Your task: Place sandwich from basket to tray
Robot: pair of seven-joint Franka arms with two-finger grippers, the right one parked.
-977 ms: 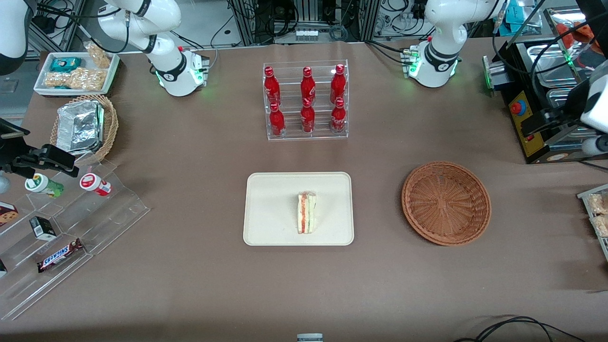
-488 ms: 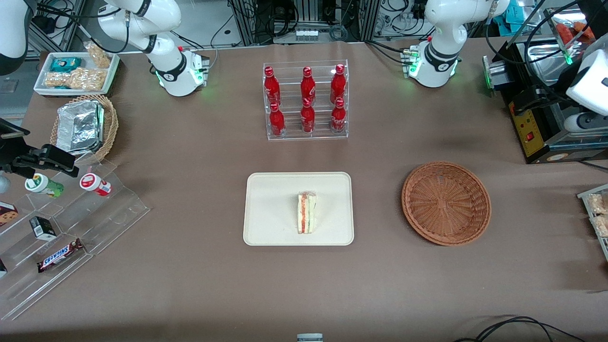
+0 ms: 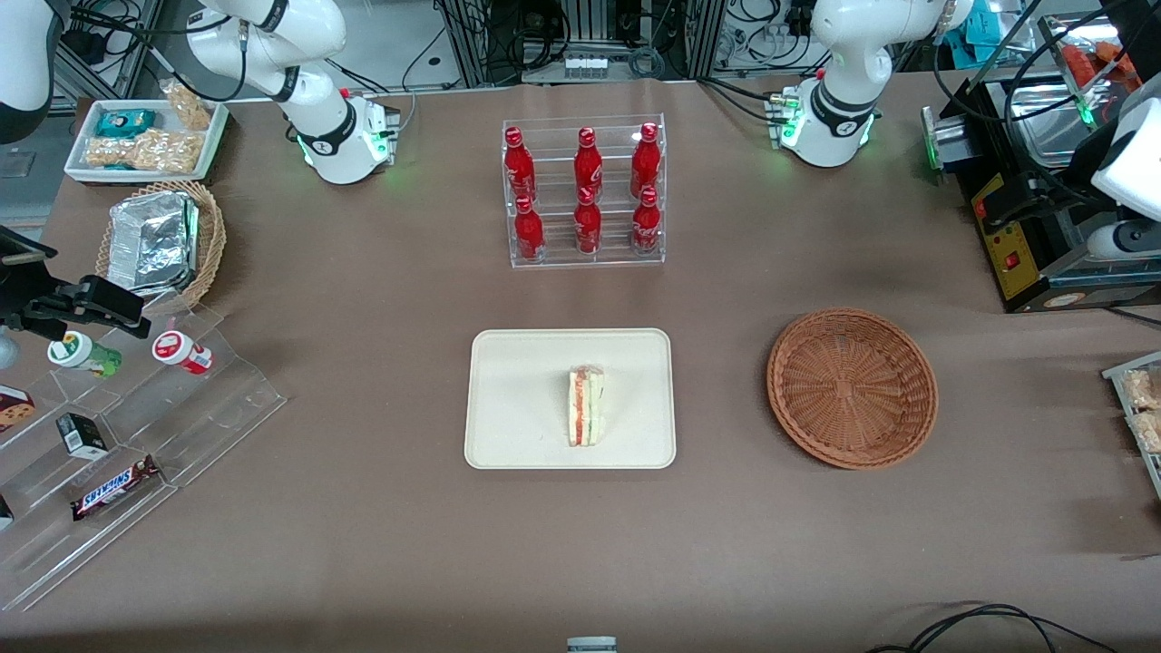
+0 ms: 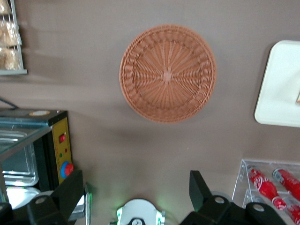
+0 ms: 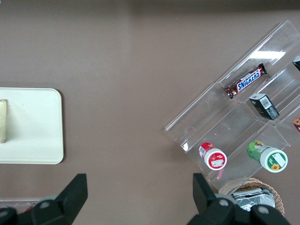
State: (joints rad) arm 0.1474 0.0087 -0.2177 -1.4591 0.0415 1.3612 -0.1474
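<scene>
The sandwich (image 3: 586, 405), a small white wedge with orange-red and green layers, lies on the cream tray (image 3: 512, 372) at the table's middle, on the half nearer the basket. The round reddish-brown basket (image 3: 853, 388) beside the tray holds nothing; in the left wrist view the basket (image 4: 167, 73) lies flat below the camera, with a corner of the tray (image 4: 281, 84) showing. My gripper (image 3: 1011, 201) hangs high at the working arm's end of the table, farther from the front camera than the basket. My gripper (image 4: 136, 187) is open, with nothing between its fingers.
A clear rack of red bottles (image 3: 585, 190) stands farther from the front camera than the tray. A black control box with metal trays (image 3: 1025, 218) sits at the working arm's end. Clear stepped shelves with snacks (image 3: 127, 426) and a tan basket with foil (image 3: 163, 240) are toward the parked arm's end.
My gripper has drawn upward and a little away from the front camera at the working arm's end. Sandwich, tray and basket have not moved.
</scene>
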